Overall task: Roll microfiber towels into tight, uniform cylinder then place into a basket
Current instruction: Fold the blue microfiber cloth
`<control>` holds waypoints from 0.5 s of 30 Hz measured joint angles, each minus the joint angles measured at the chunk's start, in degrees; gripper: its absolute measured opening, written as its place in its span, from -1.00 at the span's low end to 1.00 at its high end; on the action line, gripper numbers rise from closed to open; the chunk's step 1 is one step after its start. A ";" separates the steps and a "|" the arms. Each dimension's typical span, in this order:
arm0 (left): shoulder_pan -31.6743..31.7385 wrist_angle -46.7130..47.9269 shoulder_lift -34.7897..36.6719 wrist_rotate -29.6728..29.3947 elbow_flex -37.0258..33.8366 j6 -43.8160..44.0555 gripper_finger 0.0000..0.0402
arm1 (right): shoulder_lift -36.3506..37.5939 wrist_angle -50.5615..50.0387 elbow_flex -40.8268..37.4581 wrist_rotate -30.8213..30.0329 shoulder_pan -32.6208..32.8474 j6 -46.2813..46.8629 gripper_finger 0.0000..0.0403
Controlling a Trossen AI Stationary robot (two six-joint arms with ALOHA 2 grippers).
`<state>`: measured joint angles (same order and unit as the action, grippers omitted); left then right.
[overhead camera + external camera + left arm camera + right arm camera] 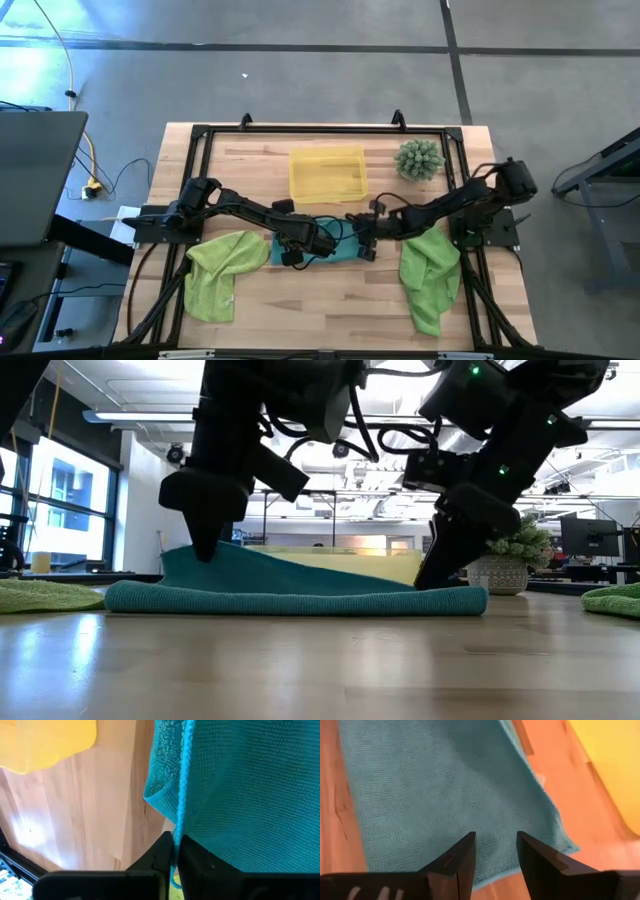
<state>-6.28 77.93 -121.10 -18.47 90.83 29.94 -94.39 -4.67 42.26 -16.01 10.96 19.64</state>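
The left gripper pinches the hem of the teal towel; the right gripper stands parted above that towel's cloth, holding nothing; no writing is legible; only the high and low views show both lime-green towels, flanking it, with the basket behind.

Teal microfibre cloth: soft, matt, with a fine looped, nubbly pile and a stitched hem along its edge. Two lime-green cloths: the same matt, fuzzy weave, lying crumpled. Rectangular yellow tray: smooth translucent plastic with a slight sheen. Tabletop: pale wooden planks with visible grain, smooth and faintly glossy. Left gripper and right gripper: dark fingers of matt, hard plastic-like finish. Spiky green plant: bristly surface.
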 joint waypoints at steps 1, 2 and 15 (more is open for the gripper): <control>0.00 -0.02 0.00 -0.29 0.00 0.14 -0.86 | -0.27 0.06 0.00 -0.01 0.10 0.39 -0.33; 0.00 -0.02 0.00 -0.41 0.00 0.73 -0.83 | -0.47 0.03 0.00 -0.02 0.13 0.94 -0.33; -1.36 -0.16 0.00 4.11 0.00 5.62 -0.55 | -1.79 0.16 0.02 -1.05 0.14 0.98 -0.33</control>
<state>-7.65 77.77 -121.10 -14.35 90.83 35.56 -96.18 -4.51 42.28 -17.06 11.10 20.61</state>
